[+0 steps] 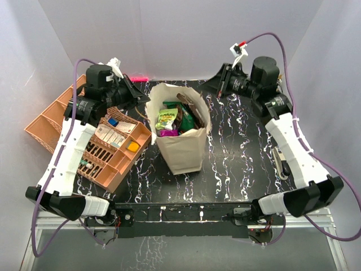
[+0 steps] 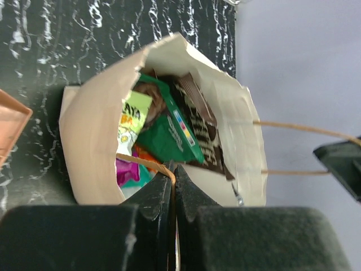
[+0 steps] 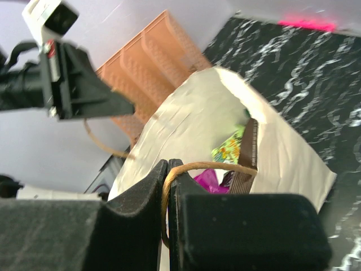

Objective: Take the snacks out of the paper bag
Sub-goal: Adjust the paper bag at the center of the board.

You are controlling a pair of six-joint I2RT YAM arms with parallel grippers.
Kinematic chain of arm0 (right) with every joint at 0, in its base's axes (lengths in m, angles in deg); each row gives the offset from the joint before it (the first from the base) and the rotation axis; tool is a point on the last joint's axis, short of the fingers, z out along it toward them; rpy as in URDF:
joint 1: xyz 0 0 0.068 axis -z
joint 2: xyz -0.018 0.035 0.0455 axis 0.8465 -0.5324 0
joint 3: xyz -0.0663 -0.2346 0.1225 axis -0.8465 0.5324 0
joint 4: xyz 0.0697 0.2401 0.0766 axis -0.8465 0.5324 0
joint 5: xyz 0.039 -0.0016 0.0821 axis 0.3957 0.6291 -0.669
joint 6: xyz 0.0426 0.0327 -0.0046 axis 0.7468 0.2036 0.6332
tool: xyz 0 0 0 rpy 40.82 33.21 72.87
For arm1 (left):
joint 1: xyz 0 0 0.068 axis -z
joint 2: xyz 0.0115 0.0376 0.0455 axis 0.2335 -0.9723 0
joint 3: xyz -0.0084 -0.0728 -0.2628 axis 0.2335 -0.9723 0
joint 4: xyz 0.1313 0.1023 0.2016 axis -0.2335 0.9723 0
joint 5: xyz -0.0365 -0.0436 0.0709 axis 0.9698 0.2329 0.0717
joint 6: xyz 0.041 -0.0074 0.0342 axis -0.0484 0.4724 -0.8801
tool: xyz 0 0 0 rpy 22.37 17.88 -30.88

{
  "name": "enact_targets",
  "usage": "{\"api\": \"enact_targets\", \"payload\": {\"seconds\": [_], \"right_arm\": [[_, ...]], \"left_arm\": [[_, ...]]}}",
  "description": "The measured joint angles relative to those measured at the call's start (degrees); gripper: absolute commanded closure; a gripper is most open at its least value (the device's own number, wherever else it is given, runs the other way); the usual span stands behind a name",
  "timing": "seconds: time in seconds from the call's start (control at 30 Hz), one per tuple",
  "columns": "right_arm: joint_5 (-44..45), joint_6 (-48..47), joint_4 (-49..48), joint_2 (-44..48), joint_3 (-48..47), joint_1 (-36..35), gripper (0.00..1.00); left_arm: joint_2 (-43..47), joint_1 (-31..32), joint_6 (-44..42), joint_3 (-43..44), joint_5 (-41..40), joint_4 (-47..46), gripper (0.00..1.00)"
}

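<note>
Cream paper bag (image 1: 183, 149) standing upright on the black marbled table (image 1: 242, 152), mouth up, snacks (image 1: 169, 118) packed inside. My left gripper (image 2: 174, 186) is pinched closed on one tan loop handle (image 2: 148, 162), my right gripper (image 3: 167, 180) likewise on the opposite loop handle (image 3: 217, 165), presumably to spread and steady the mouth. The snacks lie just below and between my two grippers, none yet out

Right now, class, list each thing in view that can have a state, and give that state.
paper bag: upright, mouth open
snacks: inside the bag
left gripper: shut on the left handle
right gripper: shut on the right handle
orange tray: on the table, some compartments filled
</note>
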Motion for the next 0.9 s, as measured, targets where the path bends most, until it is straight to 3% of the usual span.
{"api": "enact_targets", "payload": {"seconds": [0.17,0.37,0.53,0.7,0.8,0.9], "right_arm": [[-1.9,3.1,-5.5,3.4,8.3,-5.6,0.92],[-1.9,3.9,-6.1,6.8,14.3,-6.5,0.82],[1.6,0.2,-0.7,9.6,14.5,-6.4,0.58],[9.1,-6.9,11.9,9.2,11.7,-6.4,0.28],[15.4,-11.0,19.4,8.2,8.1,-6.4,0.17],[23.2,-14.3,25.5,7.4,2.8,-6.4,0.13]], "left_arm": [[-1.6,-0.7,-4.7,6.5,-0.1,4.5,1.00],[-1.6,-0.8,-7.9,5.4,4.2,2.9,1.00],[0.2,-0.9,-9.6,-1.0,9.4,-3.9,1.00],[3.9,-1.0,-10.3,-5.5,13.4,-7.7,1.00],[5.6,-1.0,-10.1,-7.1,15.5,-9.7,1.00],[5.7,-1.0,-9.7,-7.1,16.5,-11.0,1.00]]}}
